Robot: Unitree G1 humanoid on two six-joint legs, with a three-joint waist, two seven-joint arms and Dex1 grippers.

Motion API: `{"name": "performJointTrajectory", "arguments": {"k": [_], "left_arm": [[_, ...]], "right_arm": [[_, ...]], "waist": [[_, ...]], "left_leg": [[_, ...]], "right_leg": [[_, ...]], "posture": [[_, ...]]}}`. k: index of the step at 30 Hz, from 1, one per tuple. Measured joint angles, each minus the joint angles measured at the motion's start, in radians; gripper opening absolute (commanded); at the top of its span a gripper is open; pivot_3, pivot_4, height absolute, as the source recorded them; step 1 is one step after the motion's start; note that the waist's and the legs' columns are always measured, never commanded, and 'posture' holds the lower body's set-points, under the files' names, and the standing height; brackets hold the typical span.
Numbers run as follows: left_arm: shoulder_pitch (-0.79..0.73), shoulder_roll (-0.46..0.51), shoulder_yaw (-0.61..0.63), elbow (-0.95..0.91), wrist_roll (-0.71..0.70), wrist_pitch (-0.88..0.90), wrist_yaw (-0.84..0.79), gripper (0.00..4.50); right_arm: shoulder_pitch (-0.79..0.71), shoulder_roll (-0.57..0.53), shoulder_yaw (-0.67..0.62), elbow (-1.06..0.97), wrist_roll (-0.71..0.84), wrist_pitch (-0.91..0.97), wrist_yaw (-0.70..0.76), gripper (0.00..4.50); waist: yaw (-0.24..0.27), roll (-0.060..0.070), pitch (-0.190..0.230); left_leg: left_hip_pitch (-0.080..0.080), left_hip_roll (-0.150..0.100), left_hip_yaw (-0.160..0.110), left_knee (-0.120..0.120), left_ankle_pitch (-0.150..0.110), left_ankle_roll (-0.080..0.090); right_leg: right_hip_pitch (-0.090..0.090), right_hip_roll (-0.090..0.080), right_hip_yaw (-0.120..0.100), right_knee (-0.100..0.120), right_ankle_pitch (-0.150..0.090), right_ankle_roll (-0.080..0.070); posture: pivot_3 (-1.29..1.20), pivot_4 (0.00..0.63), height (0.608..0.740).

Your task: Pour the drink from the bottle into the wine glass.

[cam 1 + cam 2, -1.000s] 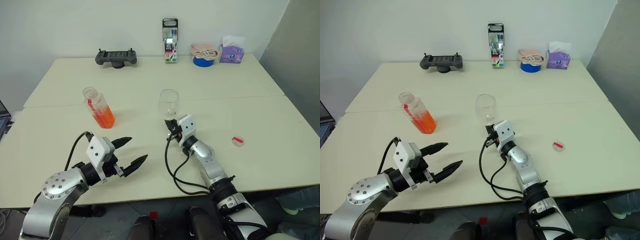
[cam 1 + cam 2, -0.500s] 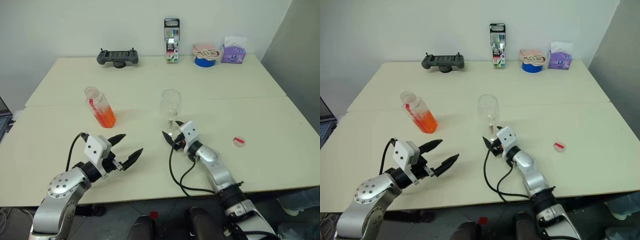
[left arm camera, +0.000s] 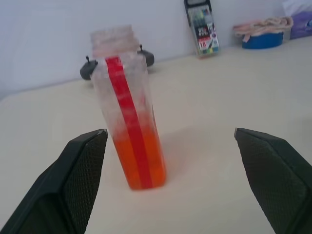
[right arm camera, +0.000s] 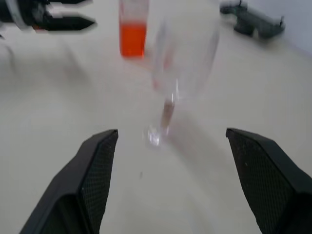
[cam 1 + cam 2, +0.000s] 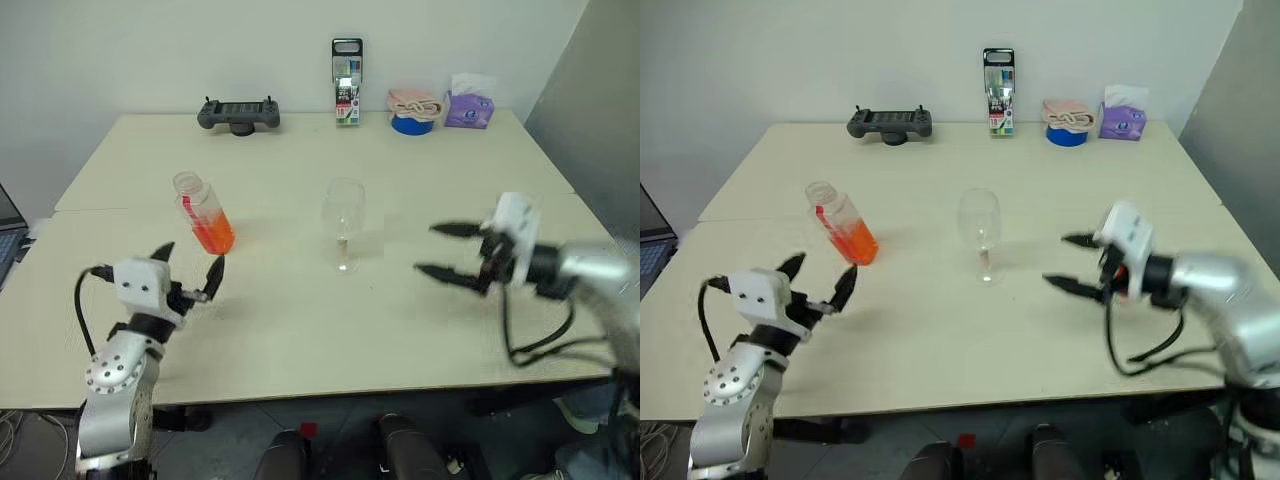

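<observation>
Two cream tables [image 5: 300, 330] stand against a white wall [image 5: 150, 50].

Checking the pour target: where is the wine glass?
The wine glass stands upright mid-table, right of the bottle, between the two open claws, touching neither.

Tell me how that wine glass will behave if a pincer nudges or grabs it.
The wine glass probably tips easily: a rounded bowl sits high on a thin stem over a small flat foot. It looks empty, so likely light and quick to slide on the smooth table. Clear thin walls suggest it is fragile and may be slippery under hard black fingers.
</observation>
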Motion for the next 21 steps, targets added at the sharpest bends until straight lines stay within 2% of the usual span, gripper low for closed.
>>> {"name": "performJointTrajectory", "arguments": {"k": [3, 6, 21], "left_arm": [[-0.062, 0.026, 0.007, 0.050, 0.000, 0.007, 0.002, 4.44], [-0.124, 0.044, 0.009, 0.120, 0.001, 0.023, 0.001, 4.44], [-0.359, 0.074, -0.048, 0.409, 0.025, -0.006, -0.032, 4.44]], "right_arm": [[-0.166, 0.023, 0.012, 0.038, 0.088, 0.076, 0.011, 3.77], [-0.247, 0.059, 0.042, 0.079, 0.120, 0.113, 0.006, 3.77], [-0.269, 0.077, 0.106, 0.094, 0.096, 0.103, -0.012, 3.77]], "waist": [[0.001, 0.000, 0.000], [0.009, -0.001, 0.000], [0.013, -0.001, 0.000]], "left_leg": [[-0.001, 0.000, 0.000, 0.000, 0.000, 0.000], [-0.002, -0.002, 0.000, 0.000, 0.000, 0.000], [-0.002, -0.002, 0.000, 0.001, 0.000, 0.000]], "right_leg": [[-0.001, 0.000, 0.000, 0.000, 0.000, 0.000], [-0.001, -0.002, 0.000, -0.001, 0.000, 0.001], [-0.001, -0.003, 0.000, 0.000, 0.000, 0.001]], "posture": [[0.00, 0.150, 0.740], [0.00, 0.150, 0.740], [0.00, 0.150, 0.740]]}}
